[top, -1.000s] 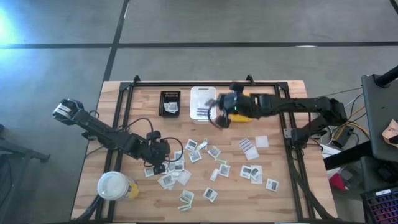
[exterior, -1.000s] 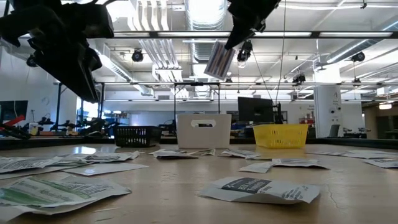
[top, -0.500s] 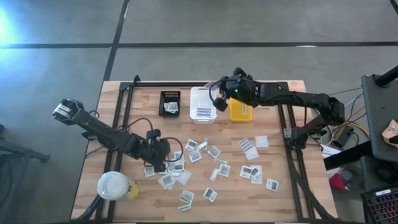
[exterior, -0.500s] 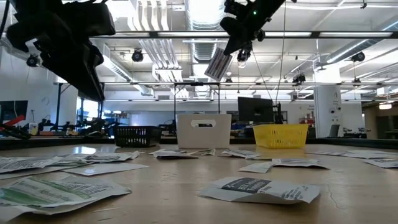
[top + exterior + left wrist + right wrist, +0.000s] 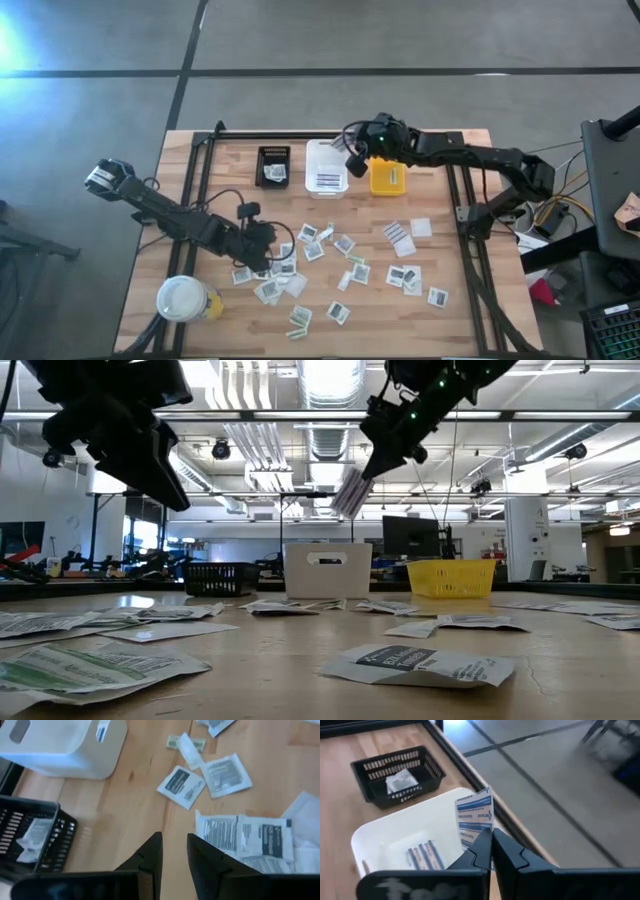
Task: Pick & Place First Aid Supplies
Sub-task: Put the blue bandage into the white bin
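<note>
At the table's near-left corner the white-lidded cup (image 5: 183, 298) is standing close to the edge, and the wooden table (image 5: 440, 320) is showing bare boards along its near and right sides. The left gripper (image 5: 262, 244) is hovering low over the left end of the scattered first aid packets (image 5: 340, 313), its fingers (image 5: 150, 857) standing a little apart with nothing between them. The packets are lying spread across the table's middle. Along the far edge the black bin (image 5: 273, 166), the white bin (image 5: 326, 167) and the yellow bin (image 5: 386, 176) are sitting in a row. The right gripper (image 5: 355, 165) is hanging over the white bin's right rim, pinched tight on a blue-striped packet (image 5: 474, 818). Beyond the table, a workshop with ceiling lights is showing in the low view. Since a second ago, the right gripper has been swinging toward the table's far edge, and the left gripper has barely shifted.
</note>
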Controlling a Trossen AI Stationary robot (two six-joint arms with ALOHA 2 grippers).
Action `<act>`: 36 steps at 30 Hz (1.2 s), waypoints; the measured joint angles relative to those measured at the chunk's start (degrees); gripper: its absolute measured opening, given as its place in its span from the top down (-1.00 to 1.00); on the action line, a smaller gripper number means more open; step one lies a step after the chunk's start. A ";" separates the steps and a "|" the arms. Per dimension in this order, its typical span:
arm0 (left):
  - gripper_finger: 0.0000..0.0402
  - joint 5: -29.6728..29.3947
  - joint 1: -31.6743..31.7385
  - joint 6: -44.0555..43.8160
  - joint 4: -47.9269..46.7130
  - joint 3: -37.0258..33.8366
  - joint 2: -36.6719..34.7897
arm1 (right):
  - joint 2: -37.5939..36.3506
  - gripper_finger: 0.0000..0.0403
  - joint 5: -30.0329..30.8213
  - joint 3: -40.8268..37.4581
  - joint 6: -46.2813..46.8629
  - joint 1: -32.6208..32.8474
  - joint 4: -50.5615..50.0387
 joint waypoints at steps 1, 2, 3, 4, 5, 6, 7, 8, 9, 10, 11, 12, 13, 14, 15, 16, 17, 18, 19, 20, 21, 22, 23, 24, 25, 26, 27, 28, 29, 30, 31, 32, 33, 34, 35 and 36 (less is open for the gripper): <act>0.59 -0.10 0.02 0.54 0.67 0.00 -0.01 | 0.00 0.96 -1.48 -0.98 0.62 -0.19 1.00; 0.59 -0.11 0.02 0.83 1.14 0.00 0.00 | 0.00 0.96 -3.18 -1.99 1.47 -0.27 2.34; 0.59 -0.14 0.01 1.14 1.58 0.00 0.00 | 0.00 0.96 -4.62 -3.10 2.04 -0.27 3.99; 0.59 -0.14 0.02 1.50 1.92 0.00 -0.01 | 0.00 0.96 -5.85 -4.21 2.68 -0.24 5.67; 0.59 -0.15 0.02 1.97 2.12 0.00 -0.02 | 0.00 0.96 -6.61 -5.24 3.34 -0.21 7.00; 0.59 -0.15 0.02 2.25 2.35 0.00 0.00 | 0.00 0.96 -7.09 -6.29 4.19 -0.18 8.33; 0.59 -0.15 0.02 2.26 2.54 0.00 0.00 | 0.02 0.96 -7.23 -7.37 4.86 -0.18 9.90; 0.59 -0.15 0.02 2.27 2.50 0.00 0.00 | 0.02 0.96 -7.21 -8.35 5.46 -0.18 11.40; 0.59 -0.15 0.02 2.27 2.48 0.00 -0.02 | 0.02 0.96 -7.19 -9.47 6.11 -0.22 12.93; 0.59 -0.15 0.02 2.27 2.50 0.00 -0.01 | 0.00 0.96 -7.19 -10.53 6.68 -0.24 14.33; 0.59 -0.15 0.02 2.27 2.50 0.00 0.00 | 0.01 0.96 -7.19 -11.60 7.41 -0.24 15.60; 0.59 -0.15 0.02 2.27 2.50 0.00 -0.01 | 0.01 0.96 -7.19 -12.75 8.30 -0.24 16.87; 0.59 -0.15 0.02 2.27 2.50 0.00 0.00 | 0.02 0.96 -7.20 -13.72 9.33 -0.22 18.11; 0.59 -0.16 0.02 2.29 2.50 0.00 -0.02 | 0.02 0.96 -7.21 -14.62 10.26 -0.18 19.54; 0.59 -0.24 0.05 2.29 2.50 0.00 0.00 | 0.02 0.96 -7.21 -15.58 11.21 -0.18 21.39; 0.59 -0.39 0.07 2.29 2.50 0.00 0.00 | 0.02 0.96 -7.23 -16.54 12.20 -0.14 23.09; 0.59 -0.42 0.07 2.29 2.58 0.00 0.00 | 0.02 0.96 -7.21 -17.58 13.22 0.08 24.97; 0.59 -0.42 0.07 2.29 2.75 0.00 0.00 | 0.27 0.96 -7.19 -18.53 14.06 0.27 26.99; 0.59 -0.44 0.07 2.29 2.84 0.00 0.00 | 0.59 0.96 -7.21 -19.24 14.69 0.49 29.02; 0.59 -0.44 0.07 2.29 2.84 0.00 0.00 | 0.98 0.96 -7.39 -19.85 15.10 0.74 30.69; 0.59 -0.44 0.07 2.29 2.83 0.00 -0.01 | 1.56 0.96 -7.59 -20.14 15.28 0.98 31.69; 0.59 -0.44 0.07 2.29 2.83 0.00 0.00 | 2.35 0.96 -7.63 -20.17 15.38 1.30 32.48; 0.59 -0.44 0.07 2.29 2.81 0.00 0.00 | 3.33 0.96 -7.65 -20.17 15.40 1.59 33.03; 0.59 -0.46 0.07 2.29 2.77 0.00 -0.02 | 4.33 0.96 -7.67 -20.08 15.42 1.77 33.11; 0.59 -0.46 0.07 2.29 2.77 0.00 -0.02 | 5.40 0.96 -7.65 -19.76 15.40 1.98 33.07; 0.59 -0.46 0.07 2.29 2.74 0.00 0.00 | 6.51 0.96 -7.62 -19.21 15.14 2.25 33.08; 0.59 -0.46 0.07 2.29 2.69 0.00 0.00 | 7.43 0.96 -7.60 -18.66 14.66 2.36 33.15; 0.59 -0.48 0.07 2.29 2.68 0.00 -0.01 | 8.15 0.96 -7.58 -18.24 14.47 2.38 33.15; 0.59 -0.48 0.07 2.29 2.66 0.00 0.00 | 8.77 0.96 -7.58 -17.84 14.46 2.38 33.18; 0.59 -0.48 0.07 2.29 2.63 0.00 -0.02 | 9.38 0.96 -7.58 -17.43 14.45 2.38 33.20; 0.59 -0.50 0.07 2.29 2.59 0.00 0.00 | 9.91 0.96 -7.61 -17.08 14.39 2.36 33.17; 0.59 -0.50 0.07 2.29 2.55 0.00 -0.02 | 10.27 0.96 -7.78 -16.76 14.35 2.36 33.09; 0.59 -0.52 0.07 2.29 2.50 0.00 0.00 | 10.63 0.96 -7.86 -16.34 14.33 2.34 32.54; 0.59 -0.52 0.07 2.29 2.49 0.00 0.00 | 10.91 0.96 -7.88 -15.90 14.28 2.35 31.95; 0.59 -0.55 0.07 2.29 2.43 0.00 0.00 | 11.07 0.96 -7.91 -15.57 14.31 2.37 30.97; 0.59 -0.56 0.07 2.29 2.26 0.00 0.00 | 11.36 0.96 -7.91 -15.31 14.31 2.38 29.78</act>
